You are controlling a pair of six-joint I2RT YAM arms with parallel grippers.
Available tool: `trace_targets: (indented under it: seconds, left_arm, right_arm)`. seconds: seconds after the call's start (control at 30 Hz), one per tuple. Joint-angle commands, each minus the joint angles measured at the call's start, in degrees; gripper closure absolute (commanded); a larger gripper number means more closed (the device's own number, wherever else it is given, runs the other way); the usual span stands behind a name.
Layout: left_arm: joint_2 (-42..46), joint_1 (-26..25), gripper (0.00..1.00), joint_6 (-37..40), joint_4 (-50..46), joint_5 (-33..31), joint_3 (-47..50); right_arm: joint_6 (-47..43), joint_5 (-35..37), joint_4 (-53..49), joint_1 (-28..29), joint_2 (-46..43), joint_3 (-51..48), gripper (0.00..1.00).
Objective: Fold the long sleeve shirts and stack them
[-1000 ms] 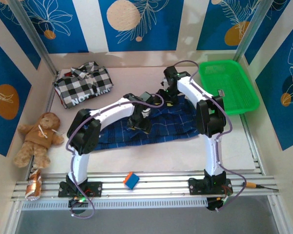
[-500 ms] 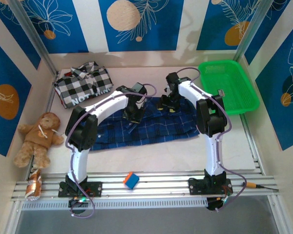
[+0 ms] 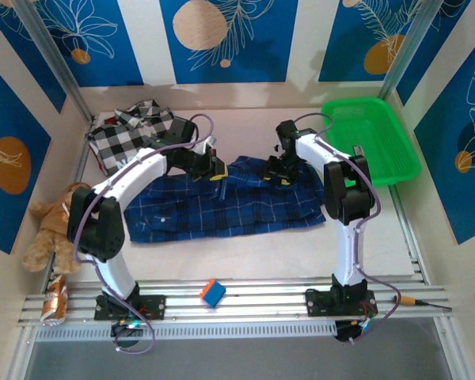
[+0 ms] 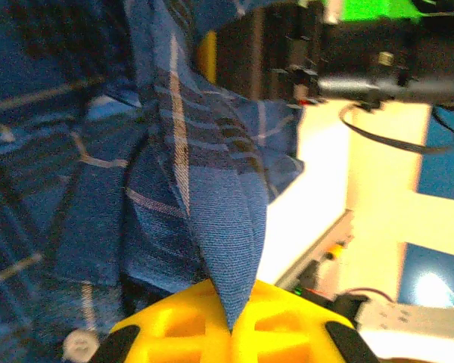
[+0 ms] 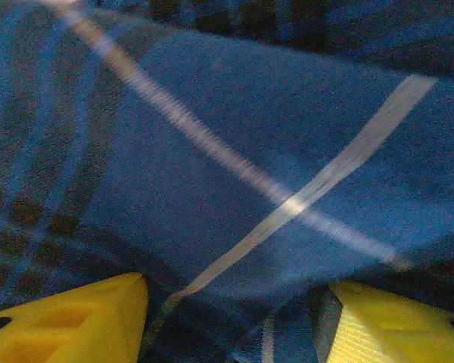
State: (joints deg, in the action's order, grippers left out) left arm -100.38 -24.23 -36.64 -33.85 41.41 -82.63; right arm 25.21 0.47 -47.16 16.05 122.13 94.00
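Blue plaid shirt point(image 3: 229, 202) lies spread mid-tabletop. Left gripper point(image 3: 216, 169) pinches a raised fold near its far edge; right gripper point(image 3: 279, 170), fingers apart, rests on that edge. Checked shirt point(image 3: 131, 138) fills the far-left corner, basket point(image 3: 364, 134) the far-right, teddy point(image 3: 46, 237) at the left edge.

Plaid shirt point(image 3: 237, 202) centre, checked shirt point(image 3: 131, 142) behind-left, basket point(image 3: 380, 131) behind-right

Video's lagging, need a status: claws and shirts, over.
Left claw shut on blue plaid shirt. Right claw open, down on same shirt. Checked shirt far left. Basket, teddy bear off to sides.
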Motion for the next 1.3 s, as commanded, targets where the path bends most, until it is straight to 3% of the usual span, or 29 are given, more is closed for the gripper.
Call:
trace_targets:
  seconds: [0.0, 0.3, 0.5, 0.6, 0.97, 1.27]
  left_arm:
    - [2.7, 0.0, 1.0, -3.9, 0.7, 8.5, 3.7]
    - [13.1, -2.0, 1.0, -19.2, 17.0, 11.3, 18.2]
    - [15.6, -6.9, 1.0, -26.8, 21.3, 9.1, 26.5]
    - [15.2, -7.6, 1.0, -30.4, 24.4, 7.5, 30.9]
    - [7.0, -7.5, 1.0, -41.5, 40.4, 3.2, 32.2]
    - [14.3, -7.9, 1.0, -47.2, 52.7, 7.0, 35.0]
  right_arm:
    - [1.0, 1.4, -0.5, -0.8, -2.0, -0.8, 0.41]
    - [1.4, 0.9, 1.7, -2.2, -7.4, -2.8, 0.4]
    - [1.3, -0.6, 2.2, -3.9, -10.7, -3.3, 0.38]
    - [-0.7, -5.0, 2.7, -4.0, -11.9, -3.5, 0.38]
    - [-4.4, -7.3, 2.4, -2.4, -18.0, -10.8, 0.36]
    - [-3.7, -4.9, 2.1, -4.5, -20.7, -13.5, 0.36]
